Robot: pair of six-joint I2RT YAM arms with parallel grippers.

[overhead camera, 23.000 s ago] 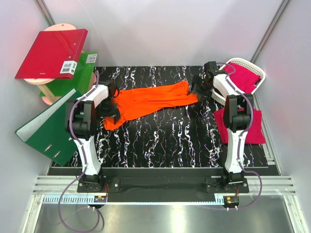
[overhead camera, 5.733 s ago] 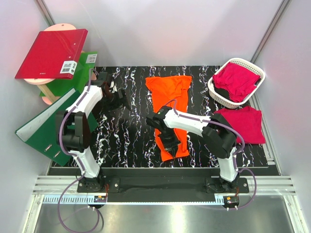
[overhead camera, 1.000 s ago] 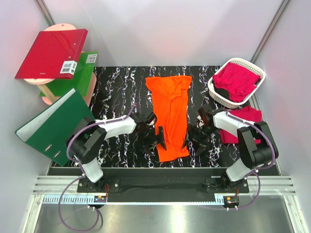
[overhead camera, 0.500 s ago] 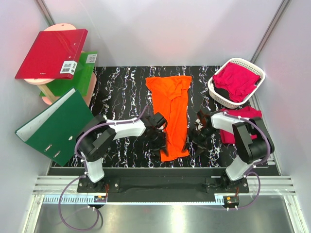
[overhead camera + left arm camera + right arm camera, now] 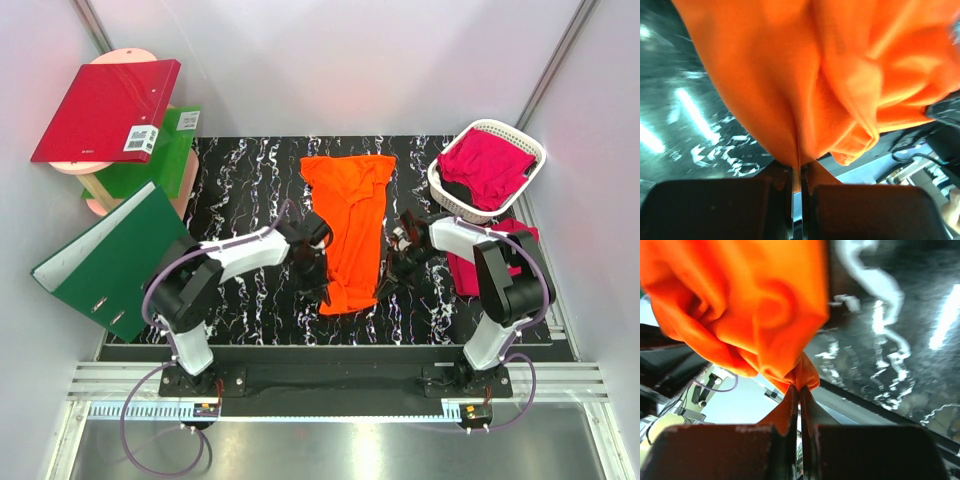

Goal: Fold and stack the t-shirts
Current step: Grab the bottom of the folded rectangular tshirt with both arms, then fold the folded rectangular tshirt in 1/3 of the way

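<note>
The orange t-shirt (image 5: 350, 225) lies as a long strip down the middle of the black marbled table (image 5: 240, 190). My left gripper (image 5: 318, 290) is shut on its near left corner, and my right gripper (image 5: 385, 283) is shut on its near right corner. Both corners are lifted off the table. In the left wrist view orange cloth (image 5: 805, 90) is pinched between the closed fingers of the left gripper (image 5: 797, 182). The right wrist view shows the same pinch of cloth (image 5: 755, 315) at the right gripper (image 5: 799, 392). A magenta-pink t-shirt (image 5: 505, 260) lies flat at the right. More pink cloth (image 5: 488, 165) fills the basket.
The white lattice basket (image 5: 535, 150) stands at the far right corner. A red binder (image 5: 105, 108) and green binders (image 5: 110, 260) lean at the left, beside the table's left edge.
Both grippers have closed on the near hem of the orange t-shirt and raised it, pulling the near end away from the front edge. The left gripper came in from the left.
</note>
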